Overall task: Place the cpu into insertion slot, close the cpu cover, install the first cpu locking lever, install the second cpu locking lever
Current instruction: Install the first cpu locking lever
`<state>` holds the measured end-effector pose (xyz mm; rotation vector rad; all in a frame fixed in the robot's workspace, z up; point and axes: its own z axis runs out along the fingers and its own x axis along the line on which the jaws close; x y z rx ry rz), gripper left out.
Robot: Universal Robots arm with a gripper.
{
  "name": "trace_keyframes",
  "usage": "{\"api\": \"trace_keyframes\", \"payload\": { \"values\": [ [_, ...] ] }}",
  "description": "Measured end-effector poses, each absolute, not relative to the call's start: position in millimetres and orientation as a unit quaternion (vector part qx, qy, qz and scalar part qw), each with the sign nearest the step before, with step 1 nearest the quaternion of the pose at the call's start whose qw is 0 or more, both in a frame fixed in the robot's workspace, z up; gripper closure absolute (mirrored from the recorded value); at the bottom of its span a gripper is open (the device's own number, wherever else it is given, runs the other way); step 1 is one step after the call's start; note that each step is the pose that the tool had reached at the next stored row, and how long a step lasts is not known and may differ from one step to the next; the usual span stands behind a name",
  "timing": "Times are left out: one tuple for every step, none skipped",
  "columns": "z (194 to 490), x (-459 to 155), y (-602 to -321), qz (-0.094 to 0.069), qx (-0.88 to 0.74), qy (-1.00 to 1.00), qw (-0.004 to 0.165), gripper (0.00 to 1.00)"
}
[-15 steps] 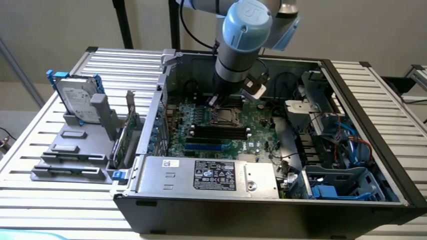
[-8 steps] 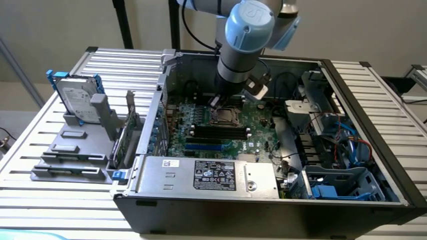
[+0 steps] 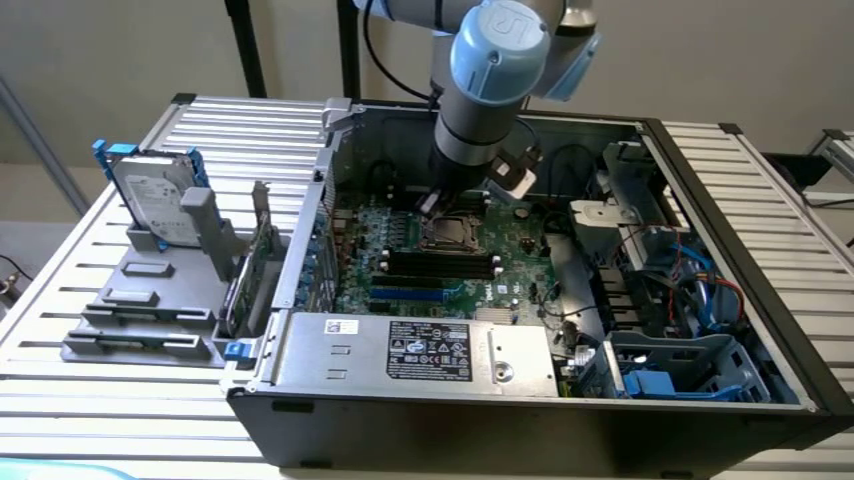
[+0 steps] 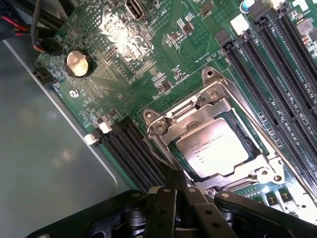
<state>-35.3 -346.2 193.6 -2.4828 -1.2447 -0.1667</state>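
The cpu (image 4: 213, 151), pale and square with printed text, lies flat in the insertion slot (image 3: 454, 233). The silvery cpu cover (image 4: 198, 111) is down over it, framing its face. One thin wire locking lever (image 4: 257, 121) runs along the side by the long memory slots. Another locking lever (image 4: 158, 148) runs along the opposite side toward my fingers. My gripper (image 4: 176, 191) is shut with nothing between its black fingers, its tip right at that lever's end at the socket's edge. In the exterior view the gripper (image 3: 435, 205) is low over the board beside the socket.
Long black memory slots (image 4: 277, 64) flank the socket on both sides. A coin battery (image 4: 79, 63) sits on the green board. The grey case wall (image 4: 44, 163) is close by. A power supply (image 3: 414, 350), cables (image 3: 694, 290) and a hard drive (image 3: 154, 195) surround the board.
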Motion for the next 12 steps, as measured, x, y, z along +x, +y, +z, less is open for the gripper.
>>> {"api": "trace_keyframes", "payload": {
  "values": [
    [193.6, -36.7, -346.4, -0.059, -0.878, -0.441, 0.179, 0.89],
    [193.7, -38.3, -346.5, -0.059, -0.877, -0.442, 0.179, 0.89],
    [193.8, -40.0, -346.5, -0.058, -0.877, -0.443, 0.179, 0.89],
    [194.2, -41.6, -346.6, -0.058, -0.876, -0.443, 0.179, 0.89],
    [194.9, -42.8, -346.6, -0.058, -0.876, -0.443, 0.179, 0.89],
    [195.9, -43.7, -346.6, -0.059, -0.876, -0.443, 0.180, 0.89],
    [197.3, -44.3, -346.5, -0.059, -0.876, -0.443, 0.181, 0.89],
    [198.6, -44.6, -346.5, -0.059, -0.876, -0.443, 0.181, 0.89],
    [199.7, -44.6, -346.5, -0.059, -0.876, -0.443, 0.181, 0.89],
    [200.5, -44.6, -346.5, -0.059, -0.876, -0.443, 0.181, 0.89],
    [200.8, -44.6, -346.4, -0.059, -0.876, -0.443, 0.181, 0.89],
    [200.9, -44.7, -346.3, -0.059, -0.876, -0.443, 0.181, 0.89]
  ]
}}
